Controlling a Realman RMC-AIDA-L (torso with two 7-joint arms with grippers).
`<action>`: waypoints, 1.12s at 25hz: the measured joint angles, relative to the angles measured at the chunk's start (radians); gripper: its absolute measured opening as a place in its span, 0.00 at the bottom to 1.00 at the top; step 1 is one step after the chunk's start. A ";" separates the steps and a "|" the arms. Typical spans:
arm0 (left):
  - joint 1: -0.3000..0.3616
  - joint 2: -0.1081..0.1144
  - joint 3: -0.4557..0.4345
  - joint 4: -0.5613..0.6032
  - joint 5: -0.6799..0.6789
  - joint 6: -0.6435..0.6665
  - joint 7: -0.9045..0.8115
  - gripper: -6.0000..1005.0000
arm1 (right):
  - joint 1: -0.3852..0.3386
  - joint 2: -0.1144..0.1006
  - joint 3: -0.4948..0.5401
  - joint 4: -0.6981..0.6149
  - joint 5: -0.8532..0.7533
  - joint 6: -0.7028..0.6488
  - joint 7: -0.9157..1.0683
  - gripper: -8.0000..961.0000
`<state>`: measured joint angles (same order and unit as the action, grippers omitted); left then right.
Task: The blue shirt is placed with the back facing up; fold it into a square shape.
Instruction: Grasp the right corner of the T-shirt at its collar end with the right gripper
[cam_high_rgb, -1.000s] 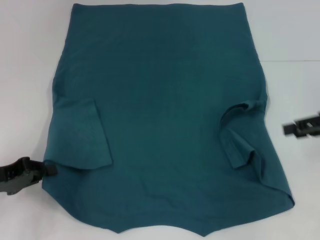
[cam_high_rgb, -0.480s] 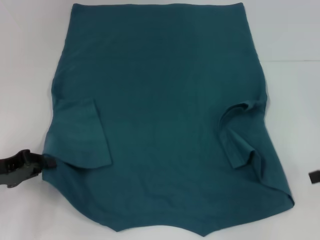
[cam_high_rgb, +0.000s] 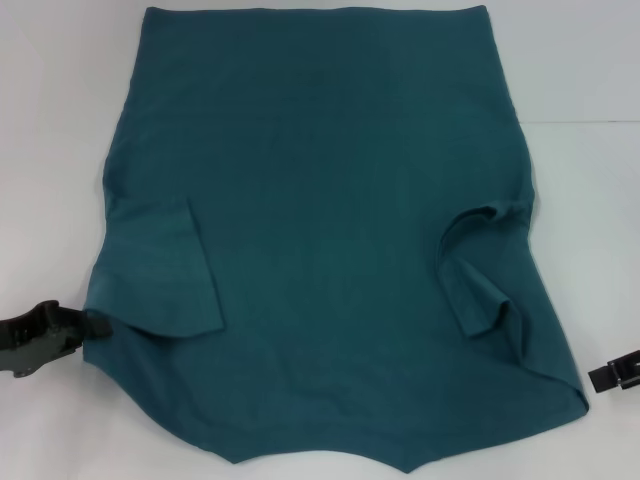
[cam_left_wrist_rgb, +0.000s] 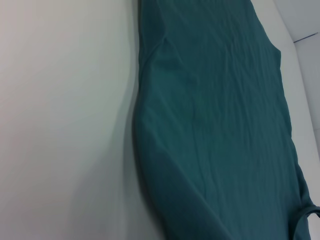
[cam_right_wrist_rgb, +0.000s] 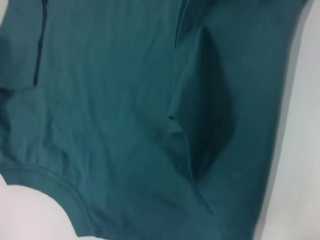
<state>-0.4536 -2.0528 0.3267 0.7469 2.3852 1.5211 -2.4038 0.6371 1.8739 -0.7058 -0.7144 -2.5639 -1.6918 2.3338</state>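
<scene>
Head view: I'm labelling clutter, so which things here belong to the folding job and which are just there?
Job:
blue shirt, both sleeves folded in
left gripper at its near left corner
right gripper by its near right corner

Just there:
white table only; nothing loose

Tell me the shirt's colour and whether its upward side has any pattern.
The blue shirt is plain dark teal-blue, no print showing; clearest in the head view.
</scene>
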 joint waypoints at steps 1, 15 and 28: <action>0.000 0.000 0.000 0.000 0.000 0.000 0.000 0.03 | 0.002 0.004 -0.007 0.000 -0.004 0.005 -0.002 0.63; 0.001 -0.001 0.000 0.000 0.000 -0.001 0.000 0.03 | 0.021 0.039 -0.086 0.009 -0.010 0.057 -0.036 0.63; -0.001 -0.003 0.000 -0.001 0.000 -0.001 -0.001 0.03 | 0.024 0.044 -0.100 0.020 -0.010 0.088 -0.023 0.63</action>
<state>-0.4549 -2.0555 0.3267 0.7459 2.3853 1.5196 -2.4049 0.6613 1.9182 -0.8054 -0.6943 -2.5740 -1.6041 2.3109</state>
